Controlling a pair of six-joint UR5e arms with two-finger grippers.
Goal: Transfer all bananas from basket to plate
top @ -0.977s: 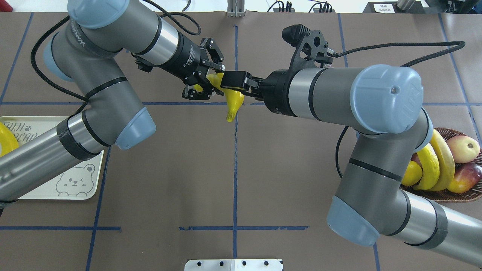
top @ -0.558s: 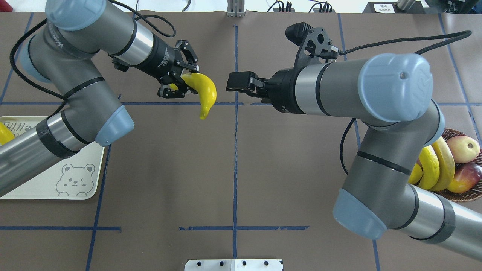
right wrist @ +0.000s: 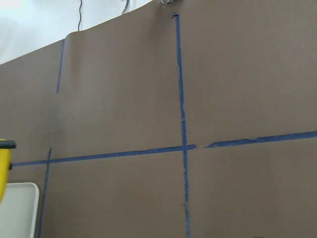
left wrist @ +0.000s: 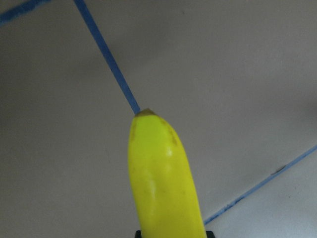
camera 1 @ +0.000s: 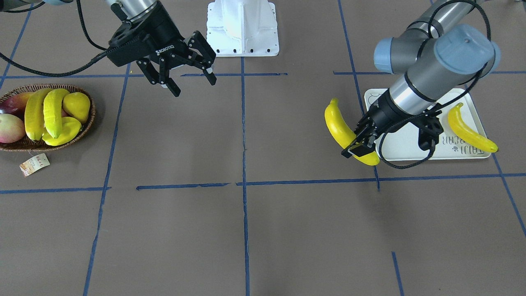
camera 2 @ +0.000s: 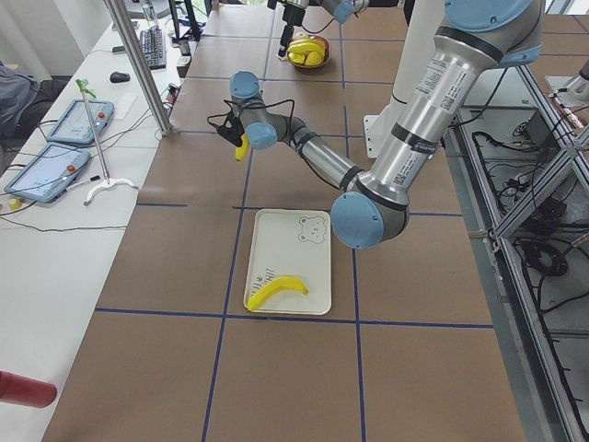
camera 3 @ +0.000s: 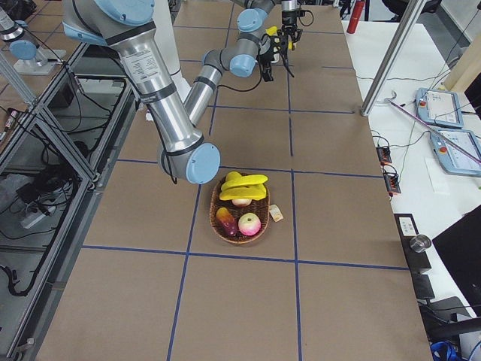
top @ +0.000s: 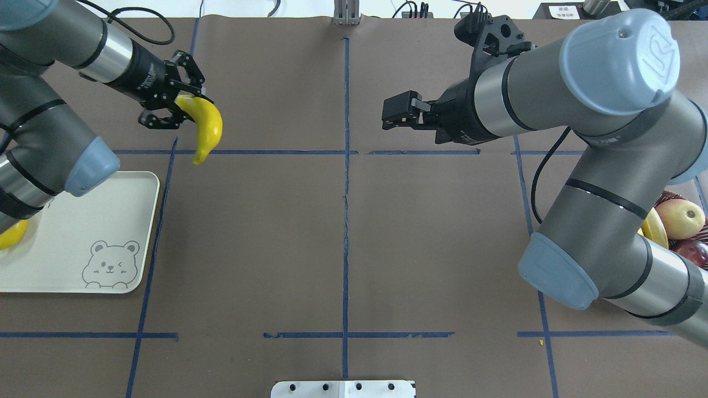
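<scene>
Banana (top: 209,128) nearer plate (top: 66,237), tip toward robot (camera 1: 242,28)

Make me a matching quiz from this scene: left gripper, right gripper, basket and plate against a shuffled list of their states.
Things:
1. left gripper
2. right gripper
3. basket
4. plate

States:
A. a lone banana lies on it
B. open, holding nothing
C. mixed fruit piled inside
D. shut on the carried banana

Pairs: 1-D, 2-B, 3-C, 4-A

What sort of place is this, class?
Probably a robotics lab: left arm and right arm at a table gridded with blue tape, plus teach pendants on a side bench.
</scene>
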